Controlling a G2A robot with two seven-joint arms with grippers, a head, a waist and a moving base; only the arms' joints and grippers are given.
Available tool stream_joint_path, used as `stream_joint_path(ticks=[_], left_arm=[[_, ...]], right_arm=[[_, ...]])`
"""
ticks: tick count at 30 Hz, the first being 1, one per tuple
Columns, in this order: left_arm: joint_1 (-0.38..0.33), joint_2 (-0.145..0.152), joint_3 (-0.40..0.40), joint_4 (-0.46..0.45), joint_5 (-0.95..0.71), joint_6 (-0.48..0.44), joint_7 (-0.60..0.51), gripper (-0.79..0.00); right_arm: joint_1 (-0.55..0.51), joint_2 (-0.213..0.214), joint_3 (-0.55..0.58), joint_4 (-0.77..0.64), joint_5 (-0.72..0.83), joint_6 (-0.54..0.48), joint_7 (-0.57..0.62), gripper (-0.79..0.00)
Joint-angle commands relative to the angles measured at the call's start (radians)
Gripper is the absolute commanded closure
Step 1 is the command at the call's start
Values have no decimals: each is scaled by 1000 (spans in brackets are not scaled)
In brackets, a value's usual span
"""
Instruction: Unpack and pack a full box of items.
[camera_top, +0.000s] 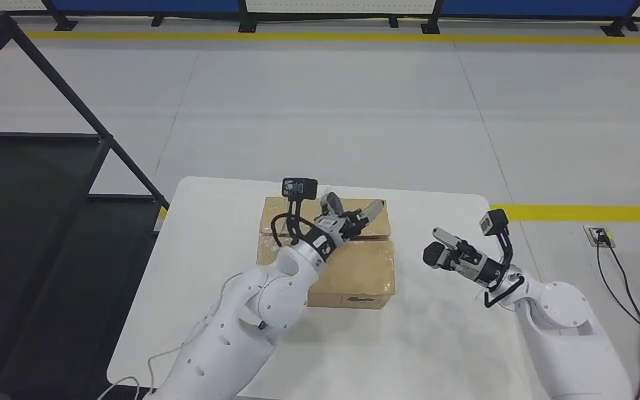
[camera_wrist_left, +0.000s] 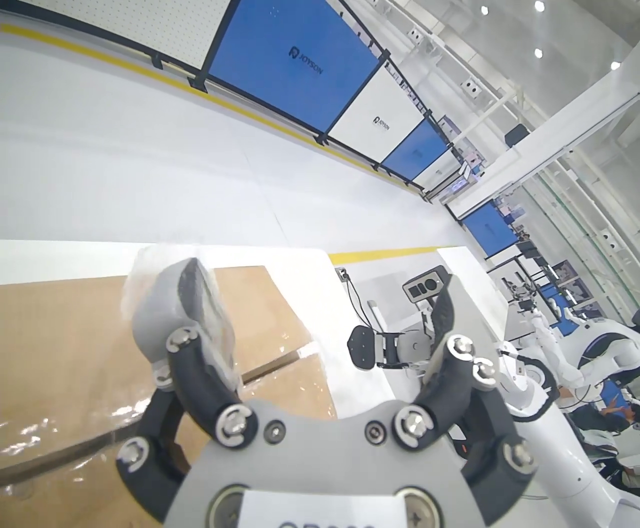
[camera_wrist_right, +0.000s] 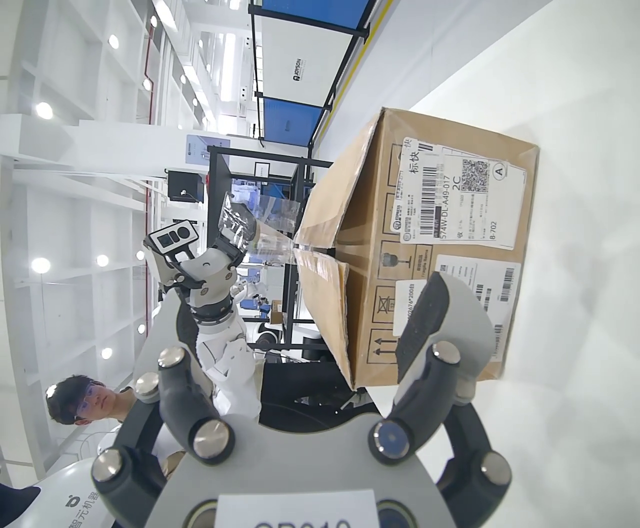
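Observation:
A brown cardboard box (camera_top: 345, 270) with shipping labels (camera_wrist_right: 457, 195) stands in the middle of the white table (camera_top: 220, 260). Its top flaps (camera_wrist_right: 325, 235) are slightly parted along the centre seam. My left gripper (camera_top: 352, 215) hovers over the box's far top edge, open (camera_wrist_left: 315, 305). A strip of clear tape (camera_wrist_left: 150, 280) clings to one of its fingers. In the right wrist view that tape (camera_wrist_right: 272, 232) stretches from the seam to the left gripper (camera_wrist_right: 237, 227). My right gripper (camera_top: 436, 250) is to the right of the box, open (camera_wrist_right: 300, 345), facing the labelled side, nothing held.
A black metal rack (camera_top: 50, 200) stands off the table's left side. The table's near half (camera_top: 430, 350) is bare white surface. A yellow floor line (camera_top: 570, 212) runs beyond the right edge.

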Motion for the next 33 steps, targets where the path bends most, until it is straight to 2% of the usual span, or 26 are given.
stream_joint_path(ticks=[1, 18, 33], left_arm=[[-11, -8, 14, 18, 5, 1, -1, -785], [-76, -74, 95, 129, 31, 6, 6, -785], [-135, -148, 173, 227, 43, 17, 27, -785]], right_arm=[[-4, 1, 2, -1, 4, -3, 0, -785], [-40, 16, 18, -20, 18, -11, -4, -785], [-81, 27, 48, -18, 58, -49, -9, -785]])
